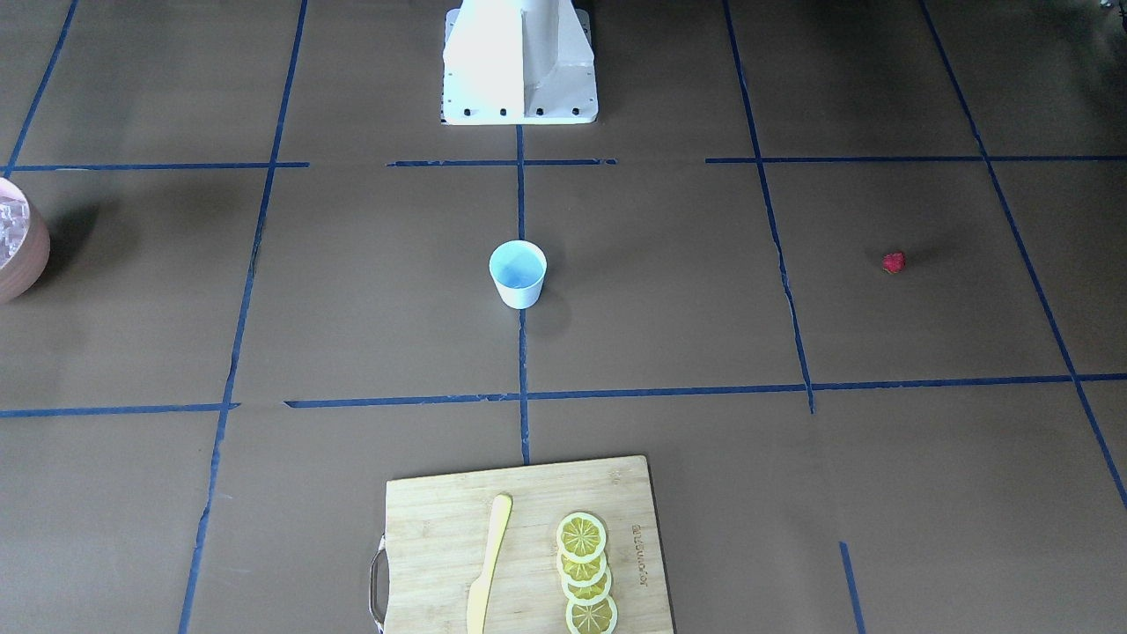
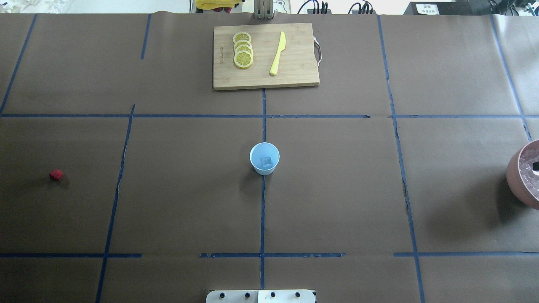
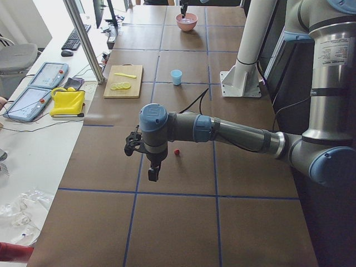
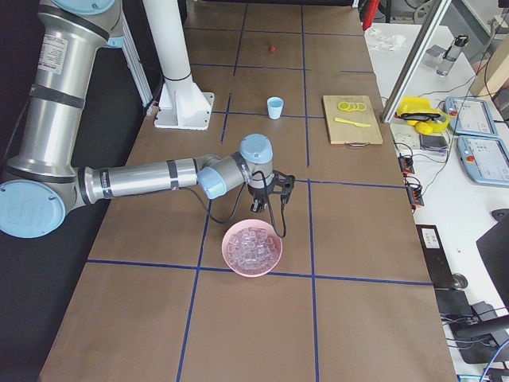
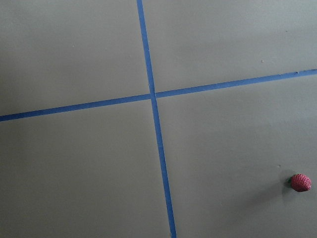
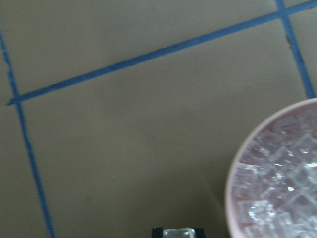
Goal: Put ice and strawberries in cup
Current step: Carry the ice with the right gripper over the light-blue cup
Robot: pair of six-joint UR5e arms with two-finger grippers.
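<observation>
The strawberry (image 2: 56, 174) is located on the table (image 2: 189, 202) at far left, well apart from the cup (image 2: 264, 158). The left gripper (image 3: 151, 174) is suspended near the strawberry; its finger state cannot be determined. The cup is positioned upright at centre, with one piece of ice (image 2: 266, 161) inside. At far right, the right gripper (image 6: 179, 233) is held beside the ice-filled bowl (image 4: 252, 274), with its fingers closed on a piece of ice.
</observation>
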